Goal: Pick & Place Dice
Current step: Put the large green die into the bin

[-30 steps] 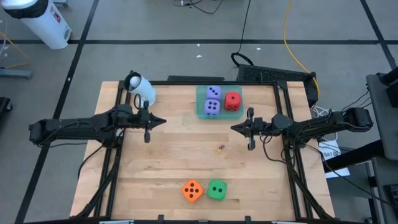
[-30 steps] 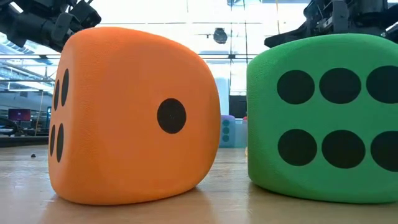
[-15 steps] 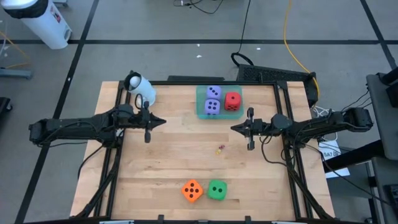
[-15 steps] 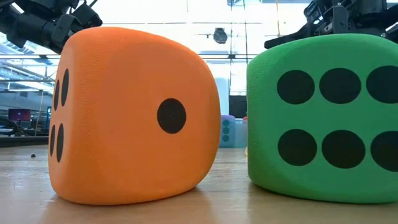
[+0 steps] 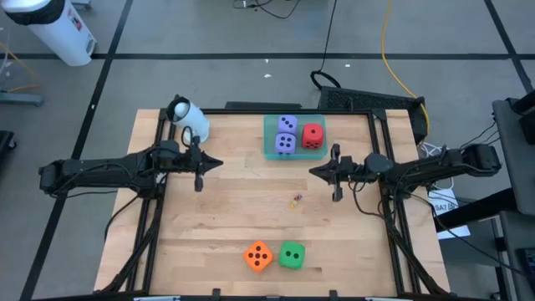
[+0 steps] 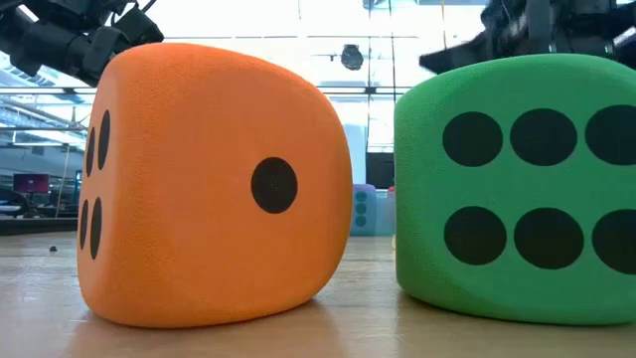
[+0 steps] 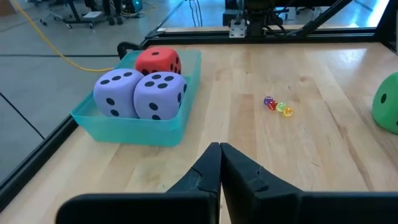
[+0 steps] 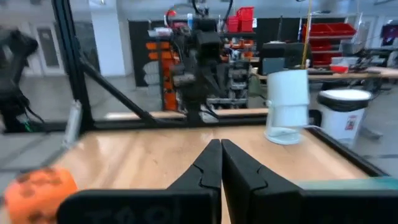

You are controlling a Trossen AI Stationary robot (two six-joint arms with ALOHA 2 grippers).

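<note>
Three of the dice already sit in the teal tray [image 5: 292,152] at the far middle of the worktop [image 5: 234,217]: the two purple-blue dice [image 5: 286,134], one behind the other on its left, and the red die [image 5: 313,135] on its right, packed close so the tray walls keep them together. The orange die [image 5: 258,256] and the green die [image 5: 291,255] stand just beside each other at the near edge, well apart from the tray, so they look like the ones left to carry over. Both arms reach in level from the sides and face each other across the middle. The left claw [image 5: 213,165] is clenched on nothing, and so is the right claw [image 5: 316,171]; neither touches a die. A few tiny coloured beads [image 5: 296,200] lie loose on the wood between tray and near dice.
</note>
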